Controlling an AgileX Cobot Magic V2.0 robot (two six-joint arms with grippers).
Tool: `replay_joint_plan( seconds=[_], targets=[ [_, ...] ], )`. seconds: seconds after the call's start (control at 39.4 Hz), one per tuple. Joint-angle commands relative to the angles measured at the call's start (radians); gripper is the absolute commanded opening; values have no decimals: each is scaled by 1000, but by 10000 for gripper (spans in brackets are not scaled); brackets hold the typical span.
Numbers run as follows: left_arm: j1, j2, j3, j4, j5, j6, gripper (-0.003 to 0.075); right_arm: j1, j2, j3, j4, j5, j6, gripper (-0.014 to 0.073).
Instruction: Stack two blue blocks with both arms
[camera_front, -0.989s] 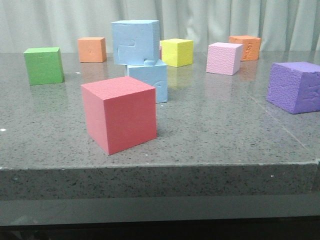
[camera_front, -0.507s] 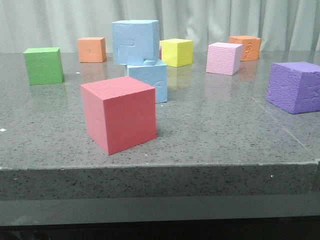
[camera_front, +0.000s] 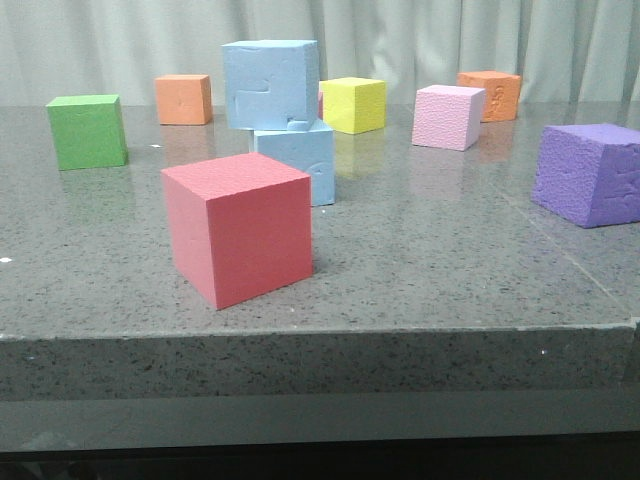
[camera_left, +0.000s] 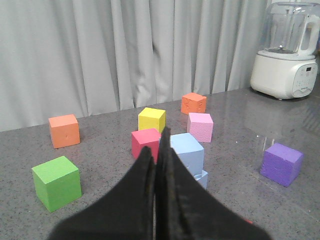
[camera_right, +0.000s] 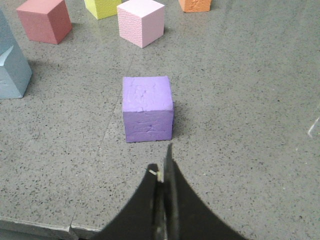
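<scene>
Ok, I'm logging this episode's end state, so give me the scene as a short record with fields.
stack: upper blue block rests on lower blue block, turned slightly askew
left gripper: shut, empty, clear of the stack
right gripper: shut, empty, pointing toward purple cube
other cubes: red cube nearest, green cube on the left, yellow cube, pink cube, two orange cubes at the back
surface: grey speckled table
task state: looks done
</scene>
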Motion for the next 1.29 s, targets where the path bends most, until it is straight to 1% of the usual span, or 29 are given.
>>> replay_joint_plan(
  seconds=[0.0, 0.3, 0.38, 0.48, 0.58, 0.76, 0.91, 1.14, 1.27],
  targets=[
    [-4, 15, -27, -6, -84, -3, -20, -6, 6, -27, -6, -84, -11, -67],
    [-4, 15, -22, 8, -84, -3, -20, -6, 6, -27, -6, -84, -11, -67],
    [-3, 11, -8, 20, -86, -3, -20, -6, 6, -27, -6, -84, -11, -67],
    [-3, -14, 26, 20, -87, 32, -20, -6, 6, -27, -6, -84, -11, -67],
    [17, -73, 76, -11, -87, 50, -20, -6, 6, -27, -6, -84, -11, -67],
    [145, -211, 187, -71, -87, 50, -20, -6, 6, -27, -6, -84, -11, -67],
    [297, -326, 303, -79, -87, 50, -20, -6, 6, -27, -6, -84, -11, -67],
    [483, -390, 440, -90, -91, 50, -20, -6, 6, -27, -6, -84, -11, -67],
    [542, -411, 509, -98, -131, 50, -20, -6, 6, -27, -6, -84, -11, -67]
  ],
)
